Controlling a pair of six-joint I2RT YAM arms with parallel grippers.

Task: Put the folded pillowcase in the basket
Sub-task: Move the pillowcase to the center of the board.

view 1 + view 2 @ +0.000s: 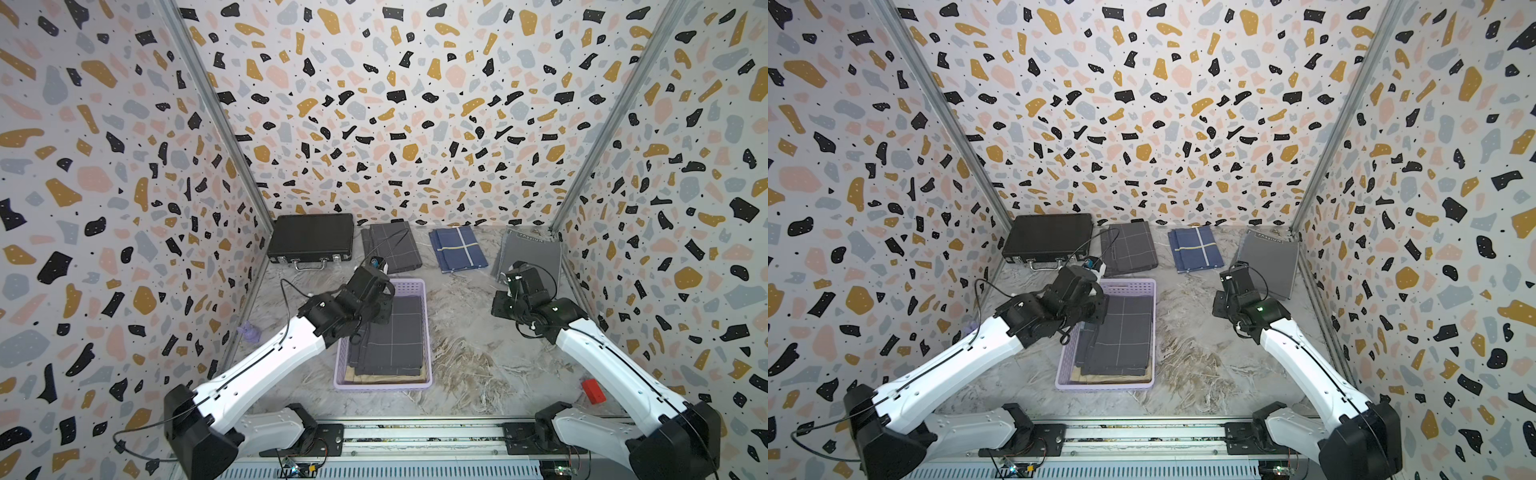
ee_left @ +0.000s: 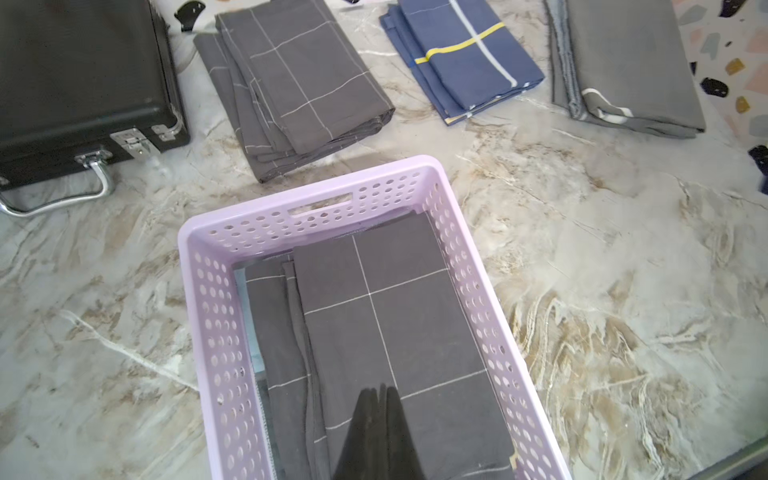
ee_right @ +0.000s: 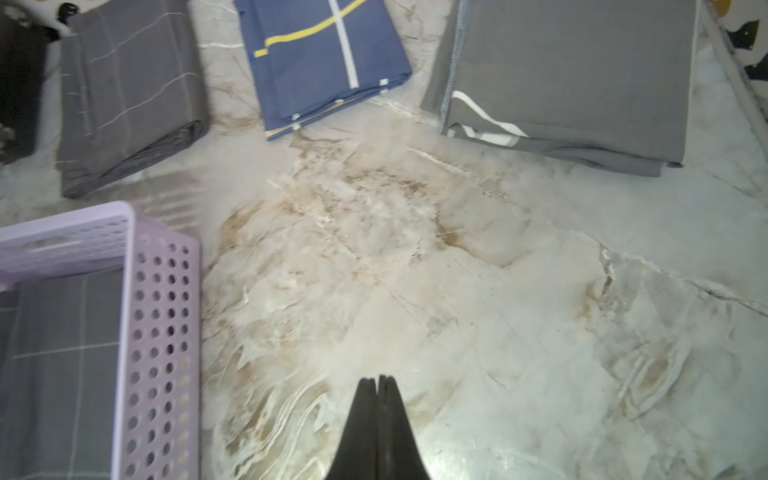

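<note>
The dark checked pillowcase (image 1: 399, 332) is lying flat inside the basket (image 1: 382, 385), just below the centre in both top views, with a tan layer showing under its lower edge. The left gripper (image 2: 380, 392) is hanging above the pillowcase, over the basket's upper left part, with its fingers pressed together and pinching nothing; whether the tips are touching the cloth I cannot tell. The right gripper (image 3: 377, 379) is also pressed together and empty, hovering over the bare table (image 1: 469, 332) right of the basket. Across the middle of the frame, along the back wall, a briefcase (image 1: 311, 241), a grey checked cloth (image 1: 390, 247), a blue cloth (image 1: 457, 249) and a plain grey cloth (image 1: 528, 253) are lying from left to right.
</note>
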